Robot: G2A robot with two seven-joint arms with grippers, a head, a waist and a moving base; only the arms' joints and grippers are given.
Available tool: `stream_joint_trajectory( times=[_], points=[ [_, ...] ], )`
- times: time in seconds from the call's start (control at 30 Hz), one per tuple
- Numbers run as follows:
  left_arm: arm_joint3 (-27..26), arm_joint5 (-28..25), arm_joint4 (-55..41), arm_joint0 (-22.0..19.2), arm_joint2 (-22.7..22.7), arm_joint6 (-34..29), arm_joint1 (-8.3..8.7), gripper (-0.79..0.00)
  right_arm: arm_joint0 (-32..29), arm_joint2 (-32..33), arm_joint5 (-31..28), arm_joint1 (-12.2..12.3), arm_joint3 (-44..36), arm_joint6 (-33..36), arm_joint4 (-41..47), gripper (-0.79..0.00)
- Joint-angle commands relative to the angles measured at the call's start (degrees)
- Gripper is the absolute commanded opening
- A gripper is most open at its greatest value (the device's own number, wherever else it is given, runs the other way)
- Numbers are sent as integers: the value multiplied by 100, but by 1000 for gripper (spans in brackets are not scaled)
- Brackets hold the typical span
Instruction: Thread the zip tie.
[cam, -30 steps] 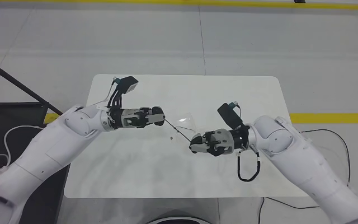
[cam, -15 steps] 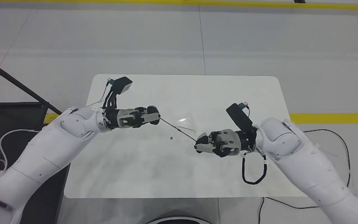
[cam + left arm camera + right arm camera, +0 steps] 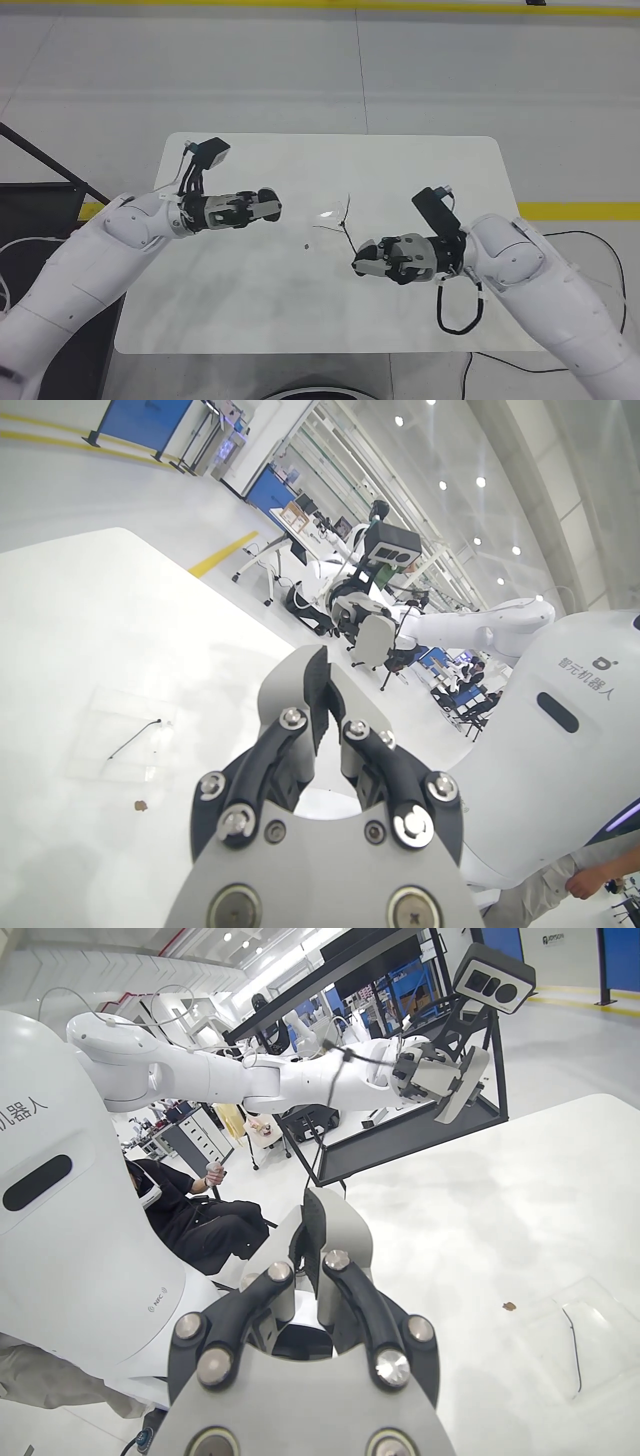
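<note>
Zip tie (image 3: 335, 1083) in closed right end effector (image 3: 310, 1208) over table (image 3: 420, 170); left end effector (image 3: 325, 682) closed

Bright, even light from ceiling lamps (image 3: 480, 481) (wrist views bend at the edges) glares off the white table (image 3: 430, 300).

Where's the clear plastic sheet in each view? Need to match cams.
Top view: clear plastic sheet, mid-table.
Left wrist view: the sheet, thin black zip tie lying on it.
Right wrist view: the sheet, same tie on it.
Landmark: small brown speck beside the sheet.
</note>
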Motion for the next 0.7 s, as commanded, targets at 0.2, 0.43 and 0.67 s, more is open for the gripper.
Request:
stream_joint_trajectory(
  times=[0.2, 0.43, 0.67],
  points=[
    [-116, 0, 12, 60, -15, 0, -27, -489, 85, -199, 0, -7, 46, 0, -80, -785],
    [-226, 96, -116, -108, 295, -96, -80, 0, 479, -721, 0, -89, 284, 0, -35, -785],
    [-180, 224, -409, -368, 637, -225, -160, 0, 850, -1161, 0, -194, 520, 0, 33, -785]
  ],
)
